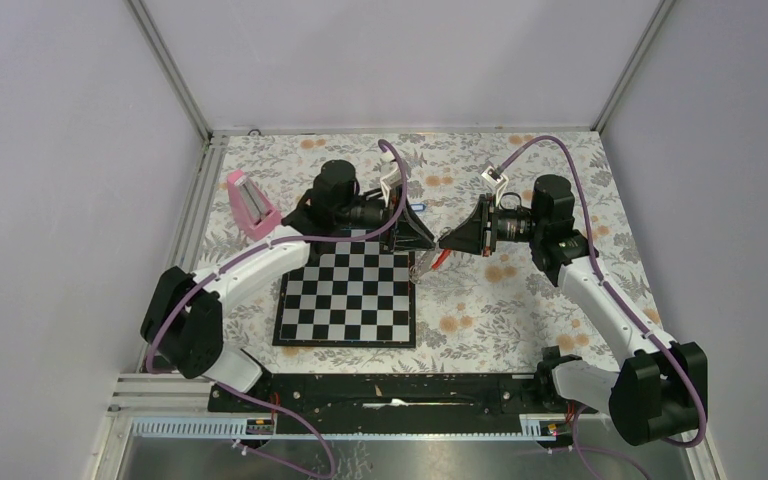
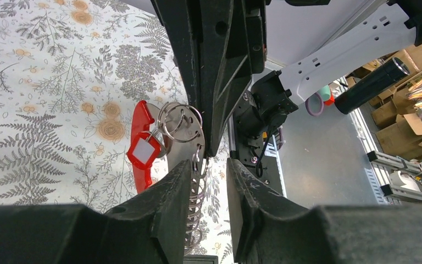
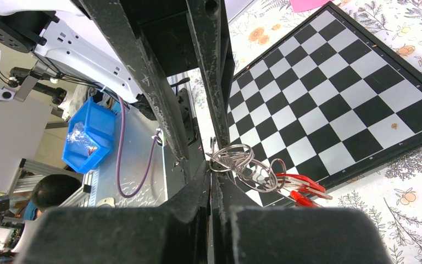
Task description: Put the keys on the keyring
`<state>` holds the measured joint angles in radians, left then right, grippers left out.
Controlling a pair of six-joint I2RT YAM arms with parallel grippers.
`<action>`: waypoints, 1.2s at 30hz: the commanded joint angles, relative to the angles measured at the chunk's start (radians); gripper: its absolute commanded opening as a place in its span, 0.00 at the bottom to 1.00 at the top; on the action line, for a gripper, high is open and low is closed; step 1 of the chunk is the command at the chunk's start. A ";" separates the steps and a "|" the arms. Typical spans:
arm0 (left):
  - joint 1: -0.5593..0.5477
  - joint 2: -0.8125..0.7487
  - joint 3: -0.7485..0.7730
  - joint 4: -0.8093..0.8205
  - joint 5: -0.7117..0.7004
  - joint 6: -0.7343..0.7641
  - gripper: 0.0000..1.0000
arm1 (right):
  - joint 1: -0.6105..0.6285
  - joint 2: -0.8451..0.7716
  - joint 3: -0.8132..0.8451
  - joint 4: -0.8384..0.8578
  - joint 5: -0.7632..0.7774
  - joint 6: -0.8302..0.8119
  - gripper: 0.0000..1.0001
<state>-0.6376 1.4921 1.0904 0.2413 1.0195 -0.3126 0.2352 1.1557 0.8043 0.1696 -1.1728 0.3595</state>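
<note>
On the flowered tabletop point(image 1: 520, 300) the chessboard point(image 1: 345, 300) lies low in the centre of the top view, and just above its upper right corner the two arms meet tip to tip. There the right fingers point(image 3: 189, 203) are pressed together on the wire of the keyring point(image 3: 232, 158), held in the air, while the left fingers point(image 2: 170, 192) stand a narrow gap apart with the ring coils against one of them. A red tag point(image 2: 143, 151) hangs from the rings beside the red fob point(image 2: 138, 117).

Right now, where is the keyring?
In the top view the keyring is mid-table, where the left claw and right claw meet tip to tip, just off the far right corner of the chessboard.
</note>
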 commanded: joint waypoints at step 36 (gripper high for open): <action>-0.011 0.025 0.208 -0.429 -0.253 -0.080 0.00 | -0.013 -0.138 0.187 -0.546 0.134 -0.615 0.38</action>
<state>-0.6514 1.5368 1.2179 -0.1162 0.8364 -0.4088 0.2260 1.0592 0.9295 -0.2405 -1.0966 -0.0914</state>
